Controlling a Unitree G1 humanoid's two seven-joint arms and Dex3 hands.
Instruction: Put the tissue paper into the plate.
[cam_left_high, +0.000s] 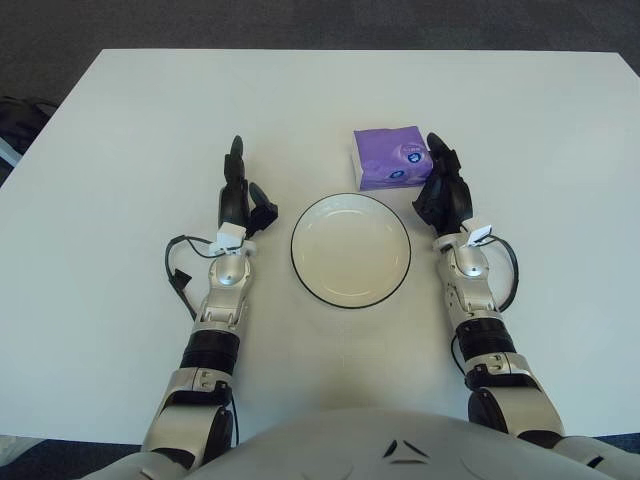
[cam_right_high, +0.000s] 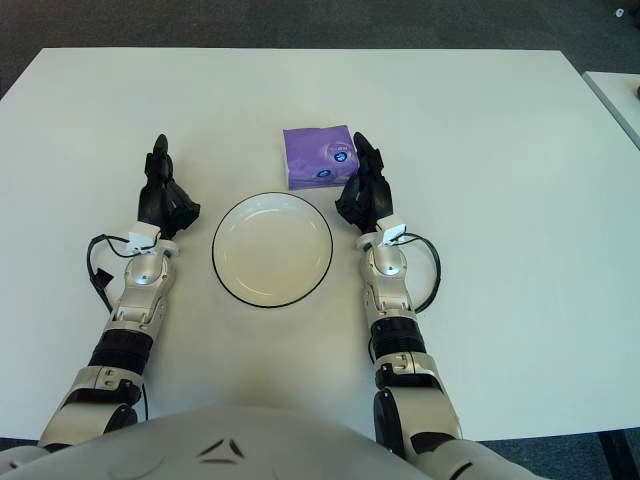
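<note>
A purple tissue packet (cam_left_high: 388, 157) lies flat on the white table, just beyond the right side of a white plate (cam_left_high: 351, 249) with a dark rim. The plate holds nothing. My right hand (cam_left_high: 443, 188) rests on the table right of the plate, fingers relaxed and pointing forward, fingertips beside the packet's right edge and holding nothing. My left hand (cam_left_high: 240, 195) rests on the table left of the plate, fingers relaxed and empty.
The white table (cam_left_high: 150, 120) stretches wide on all sides of the plate. A dark object (cam_left_high: 20, 120) sits off the table's left edge. Another table's corner (cam_right_high: 615, 95) shows at the far right.
</note>
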